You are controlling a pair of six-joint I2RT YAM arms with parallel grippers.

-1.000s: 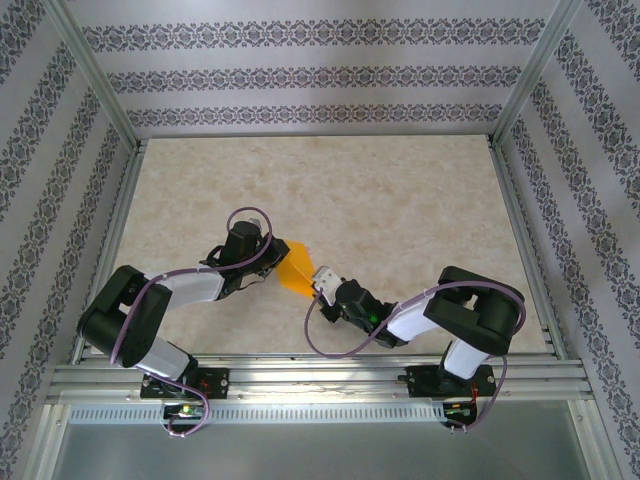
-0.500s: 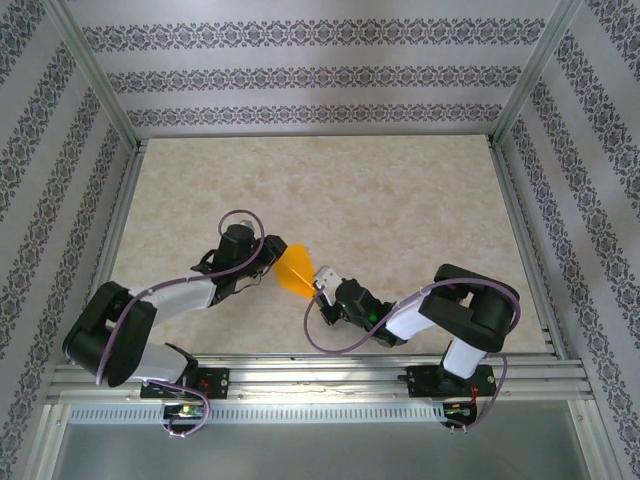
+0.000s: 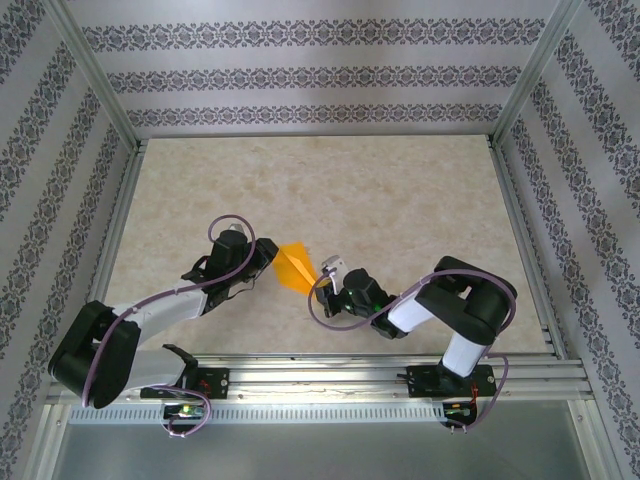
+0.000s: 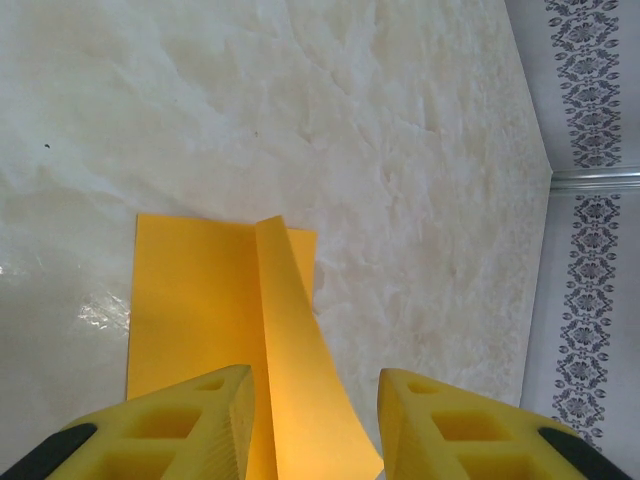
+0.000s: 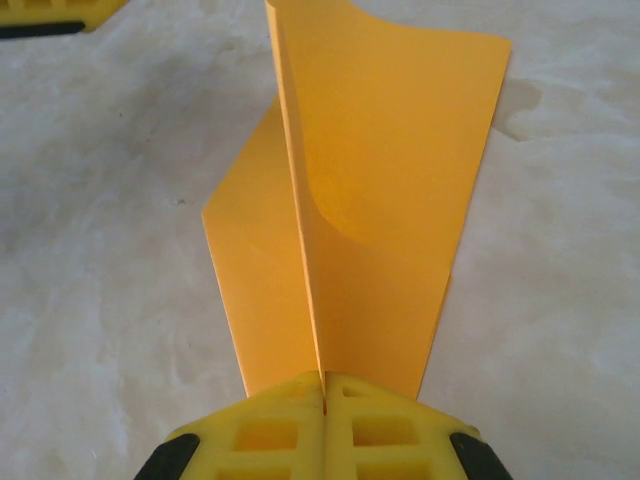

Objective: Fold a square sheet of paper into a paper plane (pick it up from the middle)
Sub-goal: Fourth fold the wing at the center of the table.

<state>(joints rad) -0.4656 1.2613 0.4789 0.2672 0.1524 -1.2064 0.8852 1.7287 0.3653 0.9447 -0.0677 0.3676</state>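
the square sheet of paper (image 5: 390,180) sits pinched in the right claw (image 5: 323,382), the left claw (image 4: 315,388) parted astride its flap.

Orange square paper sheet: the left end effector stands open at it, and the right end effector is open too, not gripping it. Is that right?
Not quite. The right end effector is shut on the thin orange square paper sheet, pinching its near edge, as the right wrist view shows. The left end effector does stand open at it.
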